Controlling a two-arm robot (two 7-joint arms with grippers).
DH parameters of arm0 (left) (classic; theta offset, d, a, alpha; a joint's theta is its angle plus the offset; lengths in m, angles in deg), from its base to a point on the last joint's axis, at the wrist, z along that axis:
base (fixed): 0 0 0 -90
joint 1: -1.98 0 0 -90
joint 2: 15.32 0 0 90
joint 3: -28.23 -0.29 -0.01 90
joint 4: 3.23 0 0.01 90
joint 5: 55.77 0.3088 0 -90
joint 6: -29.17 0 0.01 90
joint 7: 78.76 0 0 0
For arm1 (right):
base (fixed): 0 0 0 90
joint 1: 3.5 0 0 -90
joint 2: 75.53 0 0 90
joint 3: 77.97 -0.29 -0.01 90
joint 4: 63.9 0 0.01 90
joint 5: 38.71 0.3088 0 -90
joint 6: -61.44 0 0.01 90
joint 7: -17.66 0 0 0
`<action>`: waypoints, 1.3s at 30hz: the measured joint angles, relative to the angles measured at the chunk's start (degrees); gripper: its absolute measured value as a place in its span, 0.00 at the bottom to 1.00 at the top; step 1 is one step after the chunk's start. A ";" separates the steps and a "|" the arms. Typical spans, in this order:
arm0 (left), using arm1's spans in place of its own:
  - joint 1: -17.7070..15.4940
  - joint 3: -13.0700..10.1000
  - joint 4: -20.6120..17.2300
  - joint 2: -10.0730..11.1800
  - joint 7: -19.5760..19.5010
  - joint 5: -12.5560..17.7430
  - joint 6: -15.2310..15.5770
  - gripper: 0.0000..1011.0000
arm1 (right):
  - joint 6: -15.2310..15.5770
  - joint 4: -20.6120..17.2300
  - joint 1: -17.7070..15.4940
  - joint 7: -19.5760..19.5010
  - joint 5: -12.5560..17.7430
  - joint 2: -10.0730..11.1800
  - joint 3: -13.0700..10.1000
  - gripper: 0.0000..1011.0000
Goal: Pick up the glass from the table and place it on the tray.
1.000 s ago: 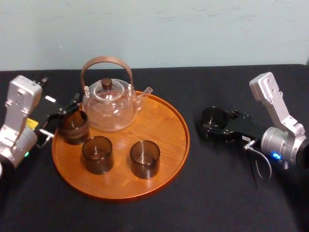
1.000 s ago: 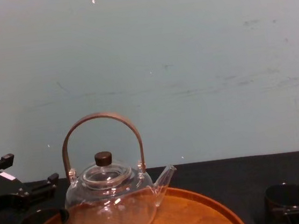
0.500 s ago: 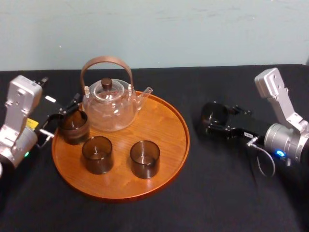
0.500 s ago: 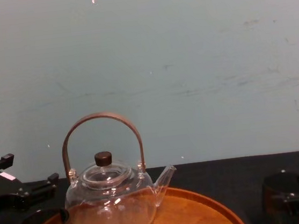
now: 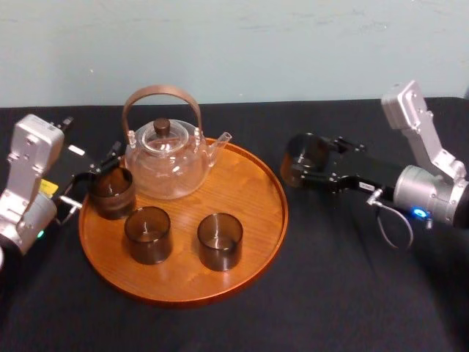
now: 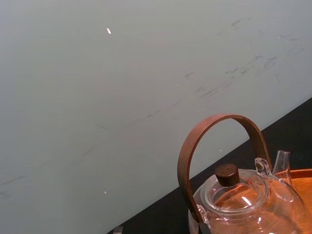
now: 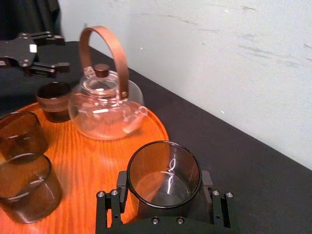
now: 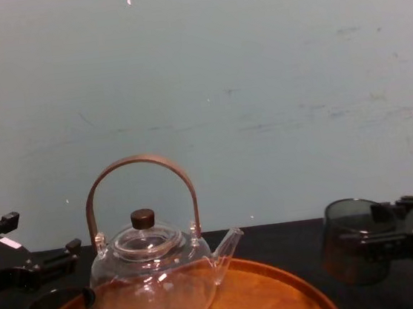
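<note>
Glass (image 5: 300, 156) in right gripper (image 5: 308, 166), just beside tray (image 5: 249, 199).

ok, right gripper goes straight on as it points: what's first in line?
Likely the teapot spout: the right gripper, shut on the glass, aims over the tray's far edge at about spout height. Depth is unclear; it may pass just behind.

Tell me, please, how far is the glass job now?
Done: three glasses stand on the tray. In hand: the right gripper holds a fourth glass lifted off the table, near the tray's right rim. Remaining: setting it on the tray. The left gripper rests open by the tray.
</note>
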 joint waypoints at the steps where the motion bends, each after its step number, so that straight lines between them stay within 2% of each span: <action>1: 0.00 0.00 0.00 0.00 0.00 0.00 0.00 0.99 | -0.16 0.21 0.33 0.26 -0.01 -0.10 0.28 0.88; 10: 0.00 0.00 0.00 0.00 0.00 0.00 0.00 0.99 | -2.15 4.23 4.96 2.77 -0.73 -2.47 4.32 0.88; 19: 0.00 0.00 0.00 0.00 0.00 0.00 0.00 0.99 | -4.56 8.16 7.76 3.57 -1.80 -5.42 7.29 0.88; 31: 0.00 0.00 0.00 0.00 0.00 0.00 0.00 0.99 | -6.37 12.00 9.32 3.71 -3.11 -7.91 9.42 0.88; 39: 0.00 0.00 0.00 0.00 0.00 0.00 0.00 0.99 | -7.04 14.40 9.56 3.40 -3.96 -9.05 9.98 0.88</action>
